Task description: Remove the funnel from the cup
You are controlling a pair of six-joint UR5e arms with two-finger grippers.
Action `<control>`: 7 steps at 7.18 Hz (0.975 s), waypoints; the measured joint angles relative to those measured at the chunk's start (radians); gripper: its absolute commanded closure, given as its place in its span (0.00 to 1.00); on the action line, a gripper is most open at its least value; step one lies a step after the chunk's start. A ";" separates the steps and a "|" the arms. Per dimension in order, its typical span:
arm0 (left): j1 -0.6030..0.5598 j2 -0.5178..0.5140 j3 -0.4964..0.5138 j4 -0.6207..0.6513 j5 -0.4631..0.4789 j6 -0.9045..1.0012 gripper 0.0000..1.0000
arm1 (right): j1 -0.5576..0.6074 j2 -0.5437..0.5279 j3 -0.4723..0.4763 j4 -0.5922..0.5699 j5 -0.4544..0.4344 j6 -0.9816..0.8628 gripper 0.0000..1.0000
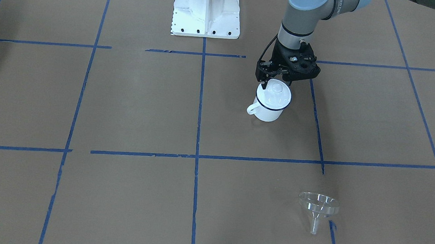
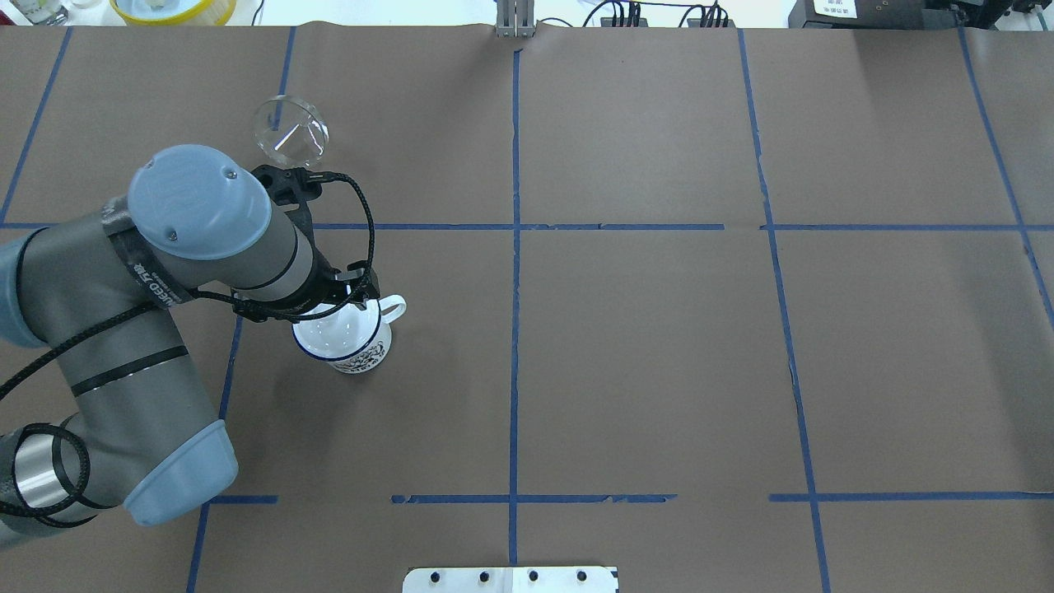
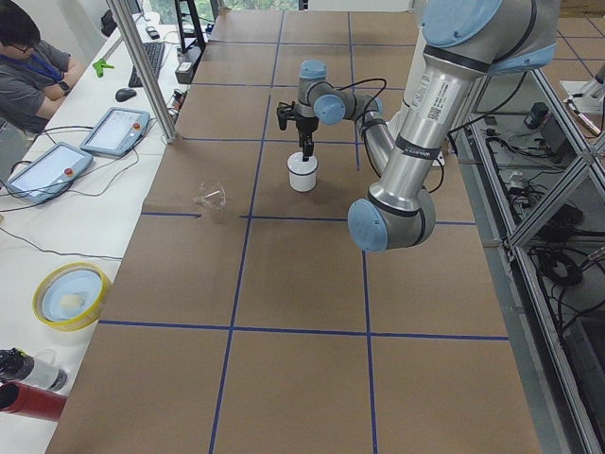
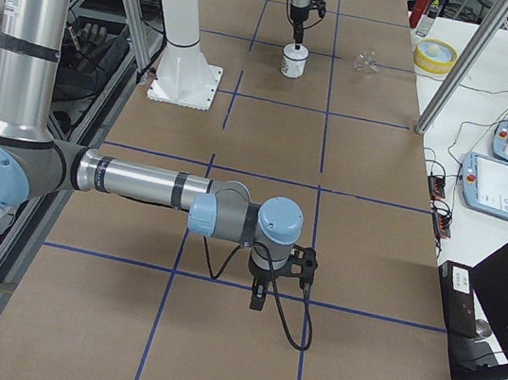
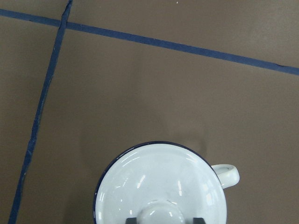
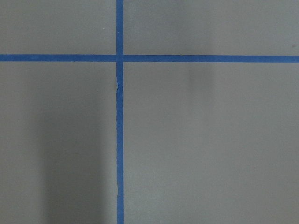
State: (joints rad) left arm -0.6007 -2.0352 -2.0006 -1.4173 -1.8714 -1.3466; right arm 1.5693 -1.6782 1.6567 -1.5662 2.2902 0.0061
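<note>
Brown-papered counter (image 1: 125,103), gridded with blue tape.

Found the funnel (image 1: 318,205) already out of the cup (image 1: 268,114), lying tilted on the paper well apart from it, spout pointing away from the robot. Judged the removal complete as things lie.

Noted the cup upright, closed by a white knobbed lid (image 1: 274,94), handle out to one side.

Located the left claw (image 1: 267,80) directly over the lid. Observed in the left wrist view a finger standing clear on either side of the knob. Not clamped on it, merely flanking it.

Sighted the right claw (image 4: 258,298) hanging above bare paper far from both items, in the right-side view only. Cannot tell whether apart or together.

Handling assessment, funnel: judged very light, thin clear plastic, stiff but crackable under a hard squeeze, smooth and likely slippery. Liable to roll or skid when nudged. Recommend pinching across the cone wall at the rim, with moderate force. Advise against the narrow spout, as easily twisted out of a grip.
</note>
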 measured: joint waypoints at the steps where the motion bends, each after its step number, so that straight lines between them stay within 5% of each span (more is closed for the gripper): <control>1: -0.008 0.002 -0.024 0.000 0.000 0.008 0.00 | 0.000 0.000 0.000 0.000 0.000 0.000 0.00; 3: -0.098 0.024 -0.094 -0.001 -0.037 0.133 0.00 | 0.000 0.000 0.000 0.000 0.000 0.000 0.00; 7: -0.558 0.248 -0.076 -0.011 -0.321 0.849 0.00 | 0.000 0.000 -0.001 0.000 0.000 0.000 0.00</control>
State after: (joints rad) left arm -1.1591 -1.7875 -2.0771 -1.4281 -2.1929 -0.4977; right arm 1.5693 -1.6782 1.6560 -1.5662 2.2902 0.0061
